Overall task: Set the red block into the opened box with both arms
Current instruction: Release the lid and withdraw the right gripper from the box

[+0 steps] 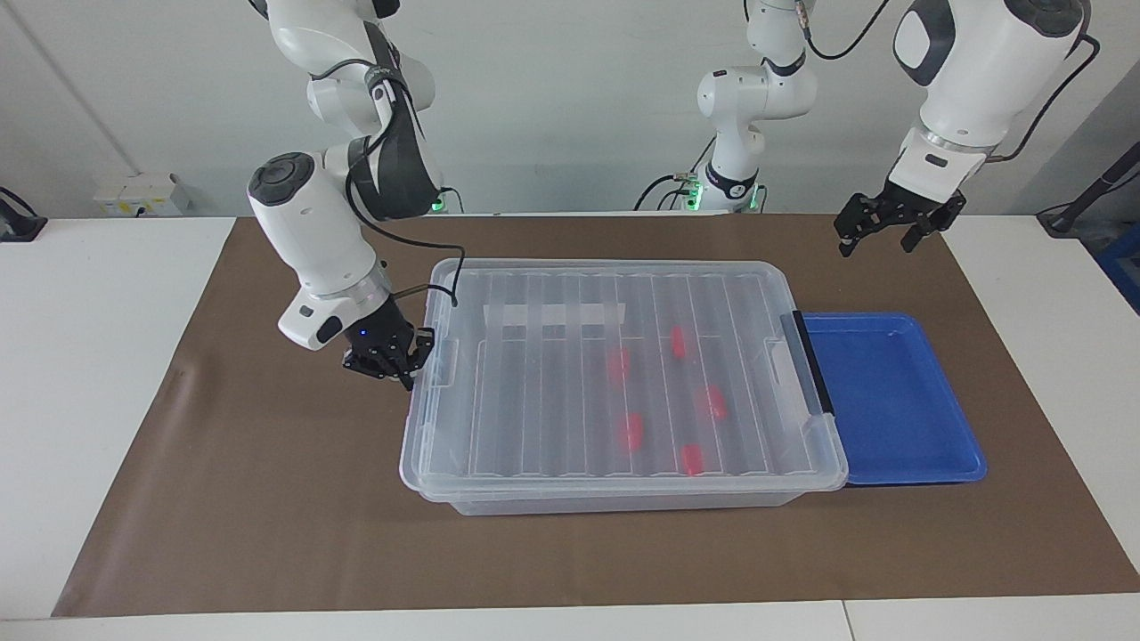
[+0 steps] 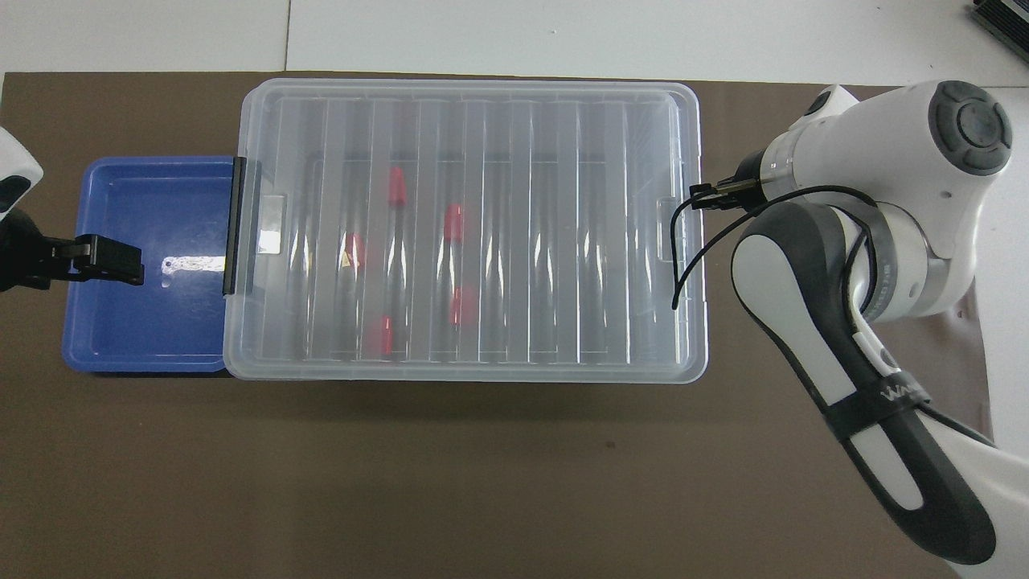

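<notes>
The clear box [image 1: 623, 500] [image 2: 466, 371] stands mid-table with its ribbed lid [image 1: 552, 401] [image 2: 563, 241] lying over the whole opening. Several red blocks [image 1: 619, 363] [image 2: 453, 223] lie inside, seen through the lid. My right gripper [image 1: 392, 363] [image 2: 701, 197] is shut, low against the lid's end edge at the right arm's end of the box. My left gripper [image 1: 877, 233] [image 2: 112, 261] hangs open and empty over the blue tray's outer end.
A shallow blue tray [image 1: 891, 401] [image 2: 145, 330] with nothing in it touches the box's black-bar end. A brown mat [image 1: 267, 516] covers the table. The green-lit bases of my two arms stand at the robots' edge.
</notes>
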Robot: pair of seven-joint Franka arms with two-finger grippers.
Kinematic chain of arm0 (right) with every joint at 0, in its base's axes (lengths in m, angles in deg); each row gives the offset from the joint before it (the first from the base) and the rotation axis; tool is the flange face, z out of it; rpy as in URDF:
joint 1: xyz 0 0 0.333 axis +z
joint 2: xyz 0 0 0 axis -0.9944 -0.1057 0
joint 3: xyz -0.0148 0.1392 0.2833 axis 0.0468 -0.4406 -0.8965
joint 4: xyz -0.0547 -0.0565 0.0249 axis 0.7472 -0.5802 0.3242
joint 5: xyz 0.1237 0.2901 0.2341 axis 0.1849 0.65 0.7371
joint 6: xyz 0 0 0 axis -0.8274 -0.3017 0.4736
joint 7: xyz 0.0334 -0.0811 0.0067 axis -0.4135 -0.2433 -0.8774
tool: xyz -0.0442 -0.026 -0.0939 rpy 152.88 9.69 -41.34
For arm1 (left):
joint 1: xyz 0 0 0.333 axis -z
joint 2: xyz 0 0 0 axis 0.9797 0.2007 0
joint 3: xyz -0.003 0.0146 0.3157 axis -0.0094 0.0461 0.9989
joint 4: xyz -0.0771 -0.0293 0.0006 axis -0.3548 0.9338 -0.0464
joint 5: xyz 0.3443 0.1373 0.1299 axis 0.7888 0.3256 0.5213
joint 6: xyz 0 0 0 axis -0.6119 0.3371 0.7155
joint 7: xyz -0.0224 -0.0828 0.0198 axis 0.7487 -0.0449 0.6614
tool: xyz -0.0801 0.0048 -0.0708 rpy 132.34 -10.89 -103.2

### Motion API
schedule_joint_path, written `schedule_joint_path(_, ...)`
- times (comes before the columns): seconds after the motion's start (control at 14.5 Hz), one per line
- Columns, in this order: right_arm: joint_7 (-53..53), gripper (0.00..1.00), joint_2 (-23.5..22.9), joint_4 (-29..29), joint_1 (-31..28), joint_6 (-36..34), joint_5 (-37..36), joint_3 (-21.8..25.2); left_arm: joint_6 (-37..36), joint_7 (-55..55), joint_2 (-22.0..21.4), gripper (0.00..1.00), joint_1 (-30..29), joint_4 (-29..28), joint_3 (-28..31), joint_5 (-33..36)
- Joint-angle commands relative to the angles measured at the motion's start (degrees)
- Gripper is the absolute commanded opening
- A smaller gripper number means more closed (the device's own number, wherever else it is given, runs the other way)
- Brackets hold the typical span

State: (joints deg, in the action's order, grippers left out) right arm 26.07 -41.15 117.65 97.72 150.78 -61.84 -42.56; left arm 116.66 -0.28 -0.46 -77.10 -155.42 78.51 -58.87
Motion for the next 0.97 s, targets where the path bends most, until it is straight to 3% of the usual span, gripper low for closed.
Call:
schedule_joint_path(0.0,-0.4,0.0,-0.2,-0.3,-0.9,-0.2,1.3,0.0,0.1,-1.6,-0.6,1.0,0.4,-0.3,0.4,1.2)
schedule_joint_path(0.14,-0.3,0.0,0.3,-0.7,-1.5,-1.4,-0.1,0.5,0.1,-2.8,-0.7,1.0,0.3,-0.3,0.4,1.2)
schedule_joint_path(0.21,-0.1,0.27,0.5,-1.0,-1.7,-2.4,-1.5,0.9,0.3,-2.4,-0.6,1.0,0.3,-0.3,0.4,1.2)
schedule_joint_path(0.28,0.0,0.9,1.6,-1.0,-2.2,-2.8,-3.9,1.2,0.3,-2.3,-0.6,1.0,0.3,-0.2,0.4,1.2)
schedule_joint_path(0.35,0.6,1.0,2.7,-1.0,-2.8,-2.9,-6.8,1.0,0.1,-2.8,-0.6,1.0,0.3,-0.2,0.4,1.2)
schedule_joint_path(0.55,6.6,1.0,6.6,-1.4,-3.7,-8.2,-10.6,1.3,0.3,-2.5,-0.6,1.0,0.3,-0.2,0.4,1.2)
schedule_joint_path(0.9,12.2,1.0,13.0,-6.3,-7.0,-26.9,-12.5,1.3,0.3,-2.3,-0.7,1.0,0.3,-0.2,0.4,1.2)
